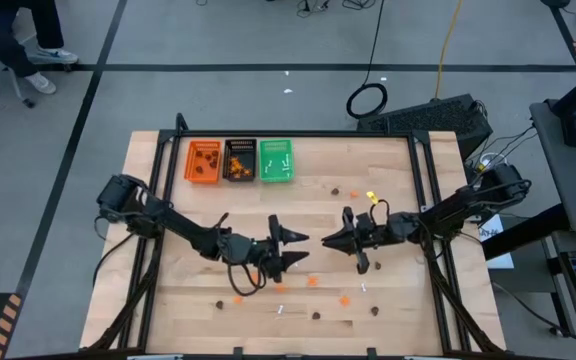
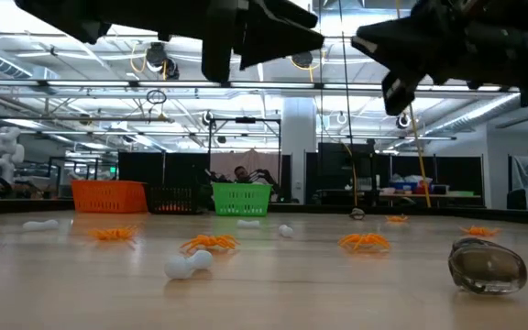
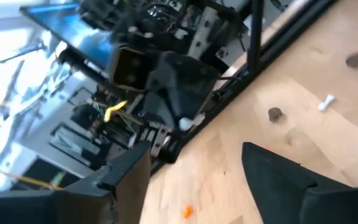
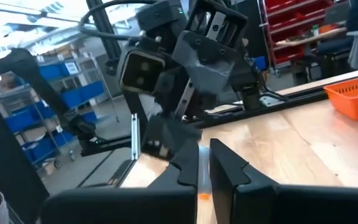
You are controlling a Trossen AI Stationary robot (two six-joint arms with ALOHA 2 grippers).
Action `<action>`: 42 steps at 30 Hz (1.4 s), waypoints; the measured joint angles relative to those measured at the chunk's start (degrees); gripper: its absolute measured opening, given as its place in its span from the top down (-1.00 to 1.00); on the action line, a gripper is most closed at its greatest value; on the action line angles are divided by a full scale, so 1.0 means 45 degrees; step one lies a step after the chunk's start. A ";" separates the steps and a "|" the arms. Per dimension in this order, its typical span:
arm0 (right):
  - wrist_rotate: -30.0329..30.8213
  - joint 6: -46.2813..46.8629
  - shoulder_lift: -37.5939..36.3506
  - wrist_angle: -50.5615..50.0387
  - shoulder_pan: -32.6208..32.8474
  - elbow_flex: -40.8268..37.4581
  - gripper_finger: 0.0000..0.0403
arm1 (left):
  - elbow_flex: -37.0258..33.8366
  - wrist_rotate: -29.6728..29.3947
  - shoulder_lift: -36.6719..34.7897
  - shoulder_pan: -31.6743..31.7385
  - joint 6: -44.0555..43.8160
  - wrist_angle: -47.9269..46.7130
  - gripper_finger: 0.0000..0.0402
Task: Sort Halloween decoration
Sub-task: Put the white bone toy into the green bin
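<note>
From overhead, the trinkets inside the orange tray [image 1: 204,161] are too small to tell apart. In the low view, both arms are cut off by the top edge.

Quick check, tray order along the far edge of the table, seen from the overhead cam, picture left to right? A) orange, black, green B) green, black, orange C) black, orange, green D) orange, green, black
A: in the high view the orange tray sits leftmost, the black tray in the middle and the green tray rightmost, side by side.
</note>
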 joint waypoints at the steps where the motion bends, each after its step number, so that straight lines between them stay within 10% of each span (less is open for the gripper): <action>1: 0.0005 0.0000 0.0000 -0.0368 0.0000 0.0251 1.00 | 0.0065 0.0009 0.0112 0.0000 0.0265 -0.0009 -0.26; 23: -0.0661 -0.0885 0.0000 -0.3791 0.0209 0.2738 1.00 | 0.0916 0.0104 0.0766 -0.0219 0.7516 0.0576 -0.29; 42: -0.0610 -0.2385 -0.0005 -0.3920 0.0568 0.2735 1.00 | 0.1276 0.1108 0.0766 0.0008 0.7835 0.0752 -0.29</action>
